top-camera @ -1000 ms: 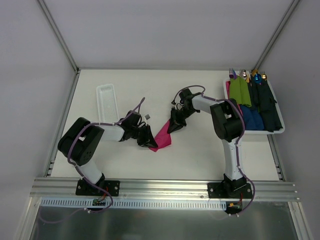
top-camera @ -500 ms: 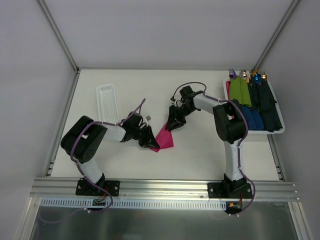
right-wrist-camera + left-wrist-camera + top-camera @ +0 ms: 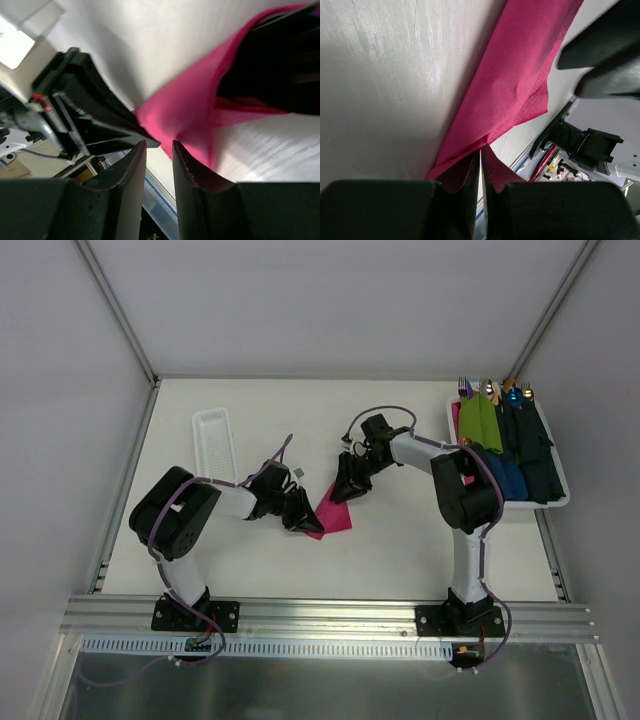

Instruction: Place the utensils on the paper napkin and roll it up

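The magenta paper napkin [image 3: 335,512] lies folded and partly raised at mid-table between both grippers. My left gripper [image 3: 305,520] is at its left corner. In the left wrist view the jaws [image 3: 481,150] are pressed nearly together at the napkin's [image 3: 515,85] edge. My right gripper [image 3: 343,490] is at the napkin's upper end. In the right wrist view its jaws [image 3: 159,145] stand a little apart with nothing between them, and the napkin [image 3: 185,115] is just past the tips. A dark shape [image 3: 280,65] fills the napkin's fold. I cannot tell whether it is the spoon and fork.
A white tray [image 3: 555,498] at the right holds rolled bundles: green [image 3: 478,420], blue and navy, with utensil tips at the far end. A slim white tray [image 3: 215,445] lies at the left. A small grey object [image 3: 297,473] sits near the left arm.
My left gripper has slid right with the napkin's corner, closer to the right gripper. The napkin has shifted right. The right gripper has barely moved.
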You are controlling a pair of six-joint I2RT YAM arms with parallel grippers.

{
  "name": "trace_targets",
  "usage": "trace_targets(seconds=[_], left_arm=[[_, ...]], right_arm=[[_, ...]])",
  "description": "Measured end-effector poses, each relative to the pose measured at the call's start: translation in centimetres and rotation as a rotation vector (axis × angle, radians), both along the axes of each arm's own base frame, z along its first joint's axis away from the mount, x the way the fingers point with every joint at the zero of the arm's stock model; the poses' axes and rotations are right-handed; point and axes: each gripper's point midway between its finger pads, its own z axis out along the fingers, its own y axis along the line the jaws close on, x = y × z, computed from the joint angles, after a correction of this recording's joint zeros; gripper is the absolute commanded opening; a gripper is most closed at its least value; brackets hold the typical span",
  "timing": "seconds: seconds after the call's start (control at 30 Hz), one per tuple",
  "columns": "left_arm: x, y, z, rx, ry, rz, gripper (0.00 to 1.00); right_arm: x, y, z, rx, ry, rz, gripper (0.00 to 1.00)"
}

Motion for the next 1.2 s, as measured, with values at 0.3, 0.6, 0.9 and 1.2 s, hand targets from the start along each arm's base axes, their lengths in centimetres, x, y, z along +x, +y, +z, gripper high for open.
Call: trace_targets(seconds=[0.3, 0.6, 0.9, 1.2], left_arm=[[0.1, -0.1, 0.1, -0.004, 0.004, 0.008, 0.08], [0.4, -0.6, 2.0, -0.016, -0.082, 0.002, 0.26], [6.3, -1.4, 8.9, -0.018, -0.283, 0.075, 0.20], [5.2, -2.6, 8.4, -0.056, -0.269, -0.011, 0.13]], right_arm=[[-0.6, -0.7, -3.2, -0.066, 0.059, -0.026, 0.30], [-0.6, -0.9, -3.2, -0.085, 0.063, -0.031, 0.28], [-0.6, -1.3, -3.3, -0.109, 0.059, -0.022, 0.27], [-0.6, -1.3, -3.3, -0.120, 0.074, -0.012, 0.27]])
